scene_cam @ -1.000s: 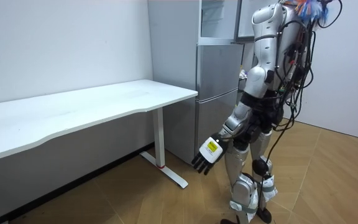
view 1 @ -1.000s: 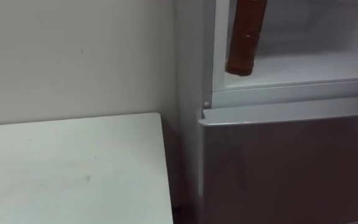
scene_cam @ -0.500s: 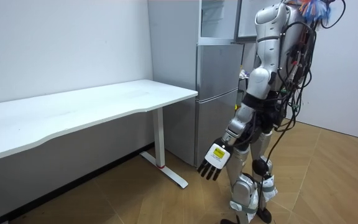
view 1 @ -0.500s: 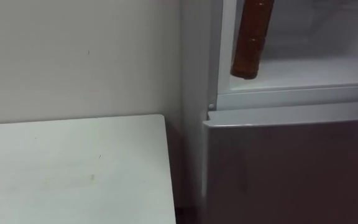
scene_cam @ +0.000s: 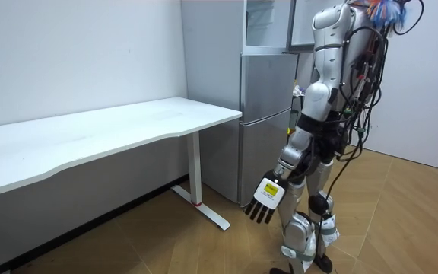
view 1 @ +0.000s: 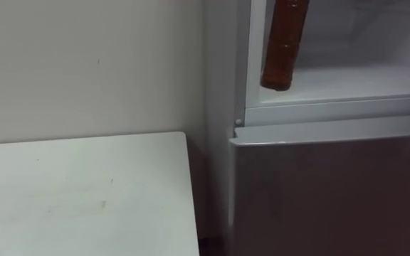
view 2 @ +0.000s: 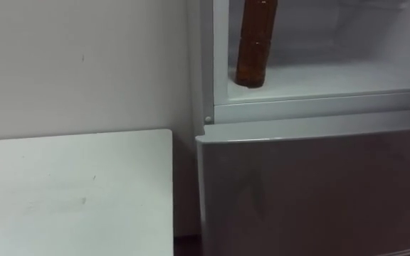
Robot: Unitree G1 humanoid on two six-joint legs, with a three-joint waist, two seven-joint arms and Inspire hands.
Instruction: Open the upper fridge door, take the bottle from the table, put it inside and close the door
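White worktop (view 1: 84, 192) lies lower left beside the open fridge (view 1: 333, 185). At upper centre the bottle (view 1: 283, 43) is near upright at the upper shelf (view 1: 361, 80); whether anything holds it I cannot tell. Left hand (scene_cam: 265, 195) dangles, fingers (scene_cam: 255, 213) straight.

The white table (scene_cam: 128, 125) stands on the wooden floor (scene_cam: 401, 221), just beside the grey fridge (scene_cam: 268, 114). In the open top part, the brown bottle (view 1: 282, 50) is at the white shelf (view 1: 354, 78), near its front edge.
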